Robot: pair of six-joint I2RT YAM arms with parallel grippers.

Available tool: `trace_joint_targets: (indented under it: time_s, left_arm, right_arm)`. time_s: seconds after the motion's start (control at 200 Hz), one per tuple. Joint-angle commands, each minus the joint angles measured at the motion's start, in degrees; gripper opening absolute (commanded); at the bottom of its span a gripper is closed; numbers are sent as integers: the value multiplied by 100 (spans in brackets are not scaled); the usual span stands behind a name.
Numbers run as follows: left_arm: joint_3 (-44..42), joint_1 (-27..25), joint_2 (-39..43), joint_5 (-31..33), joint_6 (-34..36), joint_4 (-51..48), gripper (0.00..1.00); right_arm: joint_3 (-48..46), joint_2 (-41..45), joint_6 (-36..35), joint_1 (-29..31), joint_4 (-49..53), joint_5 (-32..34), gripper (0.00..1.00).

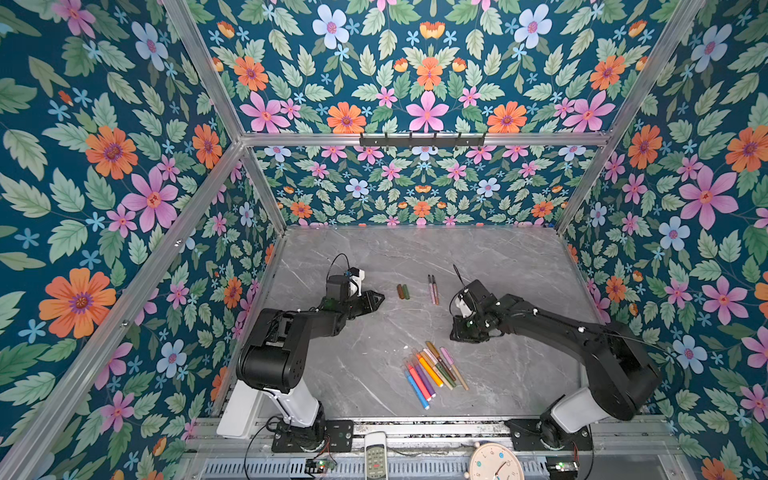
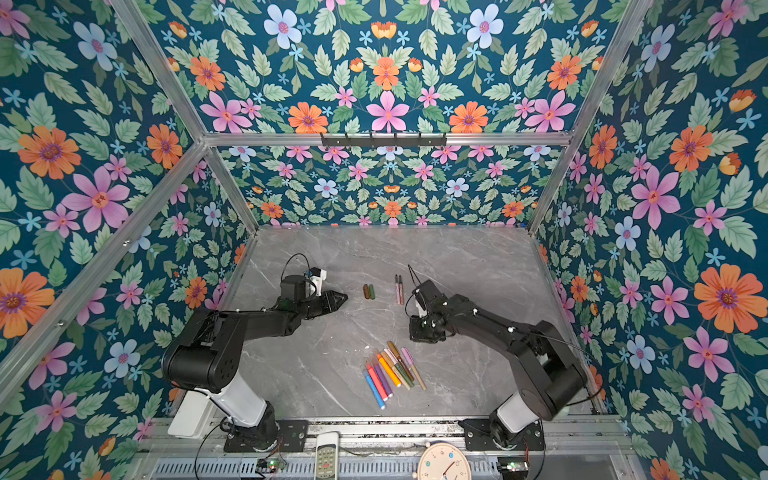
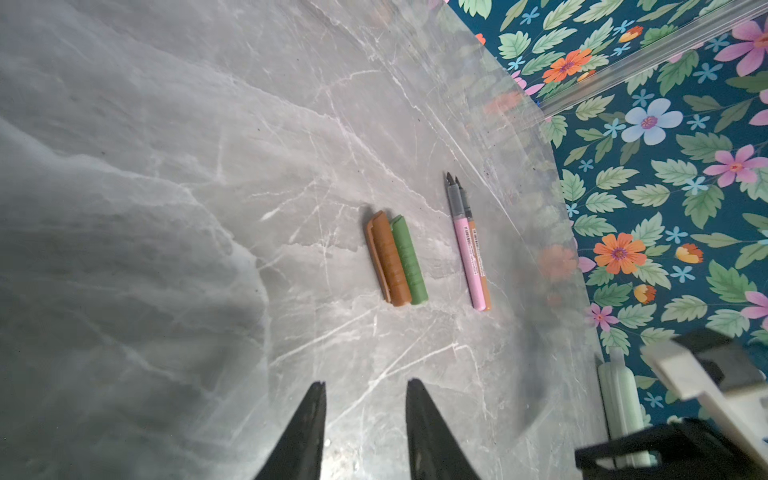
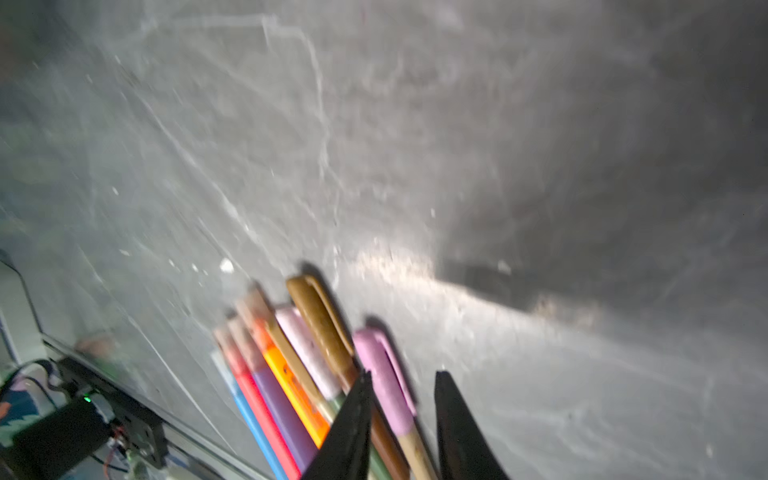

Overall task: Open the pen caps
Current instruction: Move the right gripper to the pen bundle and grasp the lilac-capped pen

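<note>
Two loose pen caps, a brown cap point(image 3: 388, 259) and a green cap point(image 3: 409, 259), lie side by side mid-table point(image 1: 403, 291). Right of them lie two uncapped pens point(image 1: 433, 289), pink and orange, tips bare. Several capped pens point(image 1: 432, 370) are fanned out near the front. My left gripper point(image 1: 379, 297) sits low just left of the loose caps, open, with bare table between its fingers point(image 3: 368, 384). My right gripper point(image 4: 404, 376) is open over the far end of the fan. Its fingers are above the pink-capped pen point(image 4: 384, 374), not around it.
A remote control point(image 1: 376, 457) and a round clock point(image 1: 496, 463) lie beyond the table's front rail. Floral walls with aluminium posts close in the grey marble table point(image 1: 498, 266) on three sides. The right arm's wrist point(image 3: 706, 395) shows in the left wrist view.
</note>
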State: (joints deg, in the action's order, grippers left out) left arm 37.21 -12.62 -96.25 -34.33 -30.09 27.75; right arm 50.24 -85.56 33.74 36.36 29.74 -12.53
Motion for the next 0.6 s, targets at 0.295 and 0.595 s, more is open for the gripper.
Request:
trace_joint_targets:
  time_s: [0.295,0.595]
  left_arm:
    - [-65,49,62,-57,-76,214,36]
    - [-86,67,62,-90,-94,253,36]
  right_arm:
    - [-711,532,384,847,208,-12,26]
    - [-363,41,465,1270,555,342,24]
